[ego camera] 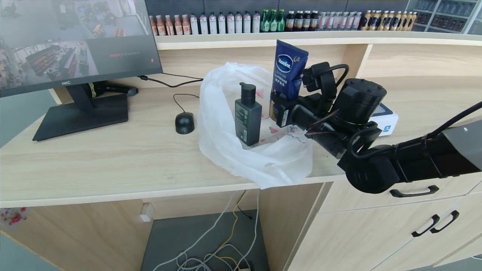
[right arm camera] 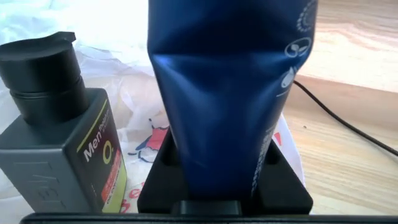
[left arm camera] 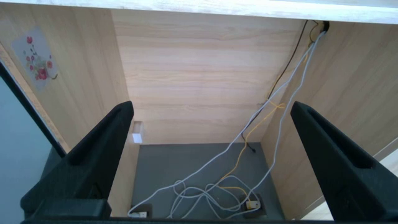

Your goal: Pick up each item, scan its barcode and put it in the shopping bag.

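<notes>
Right gripper (ego camera: pixel 280 110) was closed on the lower end of the tube (ego camera: pixel 289 67). The tube stood upright in it, crimp up, most of its length above the jaws.

We judged the tube light, soft and smooth-skinned. The right wrist view showed a crease in its wall just above the jaws, so it yields under squeeze. We judged the best hold to be low, near the stiffer cap end, as here. A hold higher up would likely buckle it or press product out.

Just beside the gripper, on its left, the bottle (ego camera: pixel 248 116) stood upright inside the bag (ego camera: pixel 226 150). The bag's film lay open under and around the hand, so we placed the tube over the bag mouth.

The head view gave the crimped top and the bag's outline, while the wrist view gave the crease and the jaw contact.

Beyond the hand, to its right, sat a white box (ego camera: pixel 388 121).

Well apart, in front of the counter (ego camera: pixel 113 165), the left gripper (left arm camera: pixel 211 146) was wide open and empty, facing the space under it with loose cables (left arm camera: pixel 217 186).
</notes>
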